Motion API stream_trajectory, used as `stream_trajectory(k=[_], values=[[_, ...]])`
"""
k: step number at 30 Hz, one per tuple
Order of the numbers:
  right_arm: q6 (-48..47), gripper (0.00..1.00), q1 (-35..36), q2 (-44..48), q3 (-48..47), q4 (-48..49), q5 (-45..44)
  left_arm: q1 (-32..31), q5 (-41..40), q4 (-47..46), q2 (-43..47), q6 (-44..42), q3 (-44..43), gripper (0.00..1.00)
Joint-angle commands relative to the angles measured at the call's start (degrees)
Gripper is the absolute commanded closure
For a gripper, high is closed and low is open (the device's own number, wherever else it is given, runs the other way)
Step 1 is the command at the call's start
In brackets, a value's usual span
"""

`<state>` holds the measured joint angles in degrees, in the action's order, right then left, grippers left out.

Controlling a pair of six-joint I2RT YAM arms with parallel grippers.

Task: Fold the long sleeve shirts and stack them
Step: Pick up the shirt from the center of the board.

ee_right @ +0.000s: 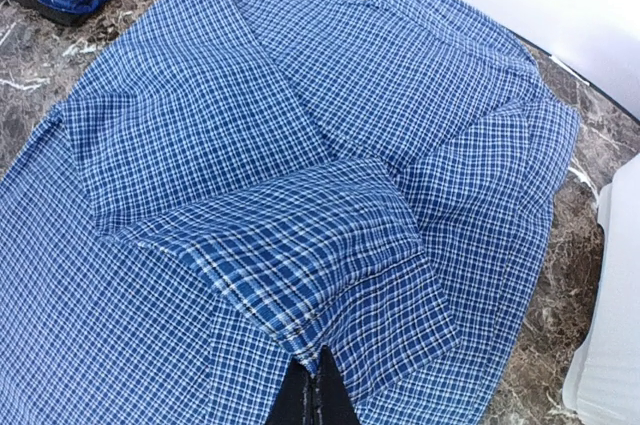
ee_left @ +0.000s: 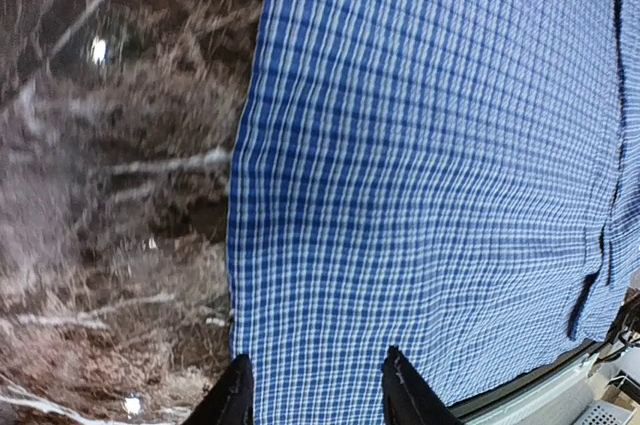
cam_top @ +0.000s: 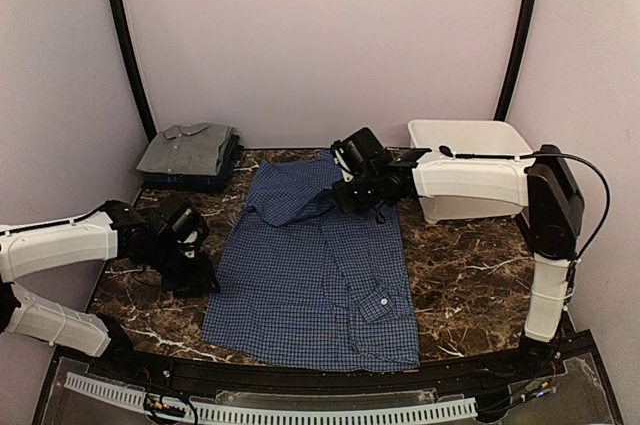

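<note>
Right gripper point(ee_right: 318, 373) pinches a blue shirt point(cam_top: 320, 265) fold, I'd say for tucking inward; left gripper point(ee_left: 316, 357) spread over its edge.

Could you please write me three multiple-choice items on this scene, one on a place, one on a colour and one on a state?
1. Where does the folded plain grey cloth shirt lie? A on a dark pile at the dark marble table's far-left corner; B at the table's near edge; C at its centre.
2. What colour is the rectangular plastic tub? A black; B white; C red.
3. How is the left gripper? A open, astride the blue checked cloth shirt's edge; B shut on cloth; C out of view.
Key: 1 A, the top view shows it there; 2 B, its walls are white; 3 A, its fingers stand apart.
</note>
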<state>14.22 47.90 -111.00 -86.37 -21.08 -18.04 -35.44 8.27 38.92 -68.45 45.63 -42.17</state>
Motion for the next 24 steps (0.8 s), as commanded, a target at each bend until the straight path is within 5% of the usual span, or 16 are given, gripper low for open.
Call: stream_trajectory(k=[1, 24], values=[[-0.2, 1.0, -0.2, 2.0, -2.9, 0.3, 0.6, -4.6, -2.1, 5.9, 4.7, 10.1, 4.5, 0.59], [-2.2, 1.0, 0.0, 0.7, -13.2, -0.6, 1.8, -10.6, 2.1, -3.2, 8.5, 19.0, 17.0, 0.78]])
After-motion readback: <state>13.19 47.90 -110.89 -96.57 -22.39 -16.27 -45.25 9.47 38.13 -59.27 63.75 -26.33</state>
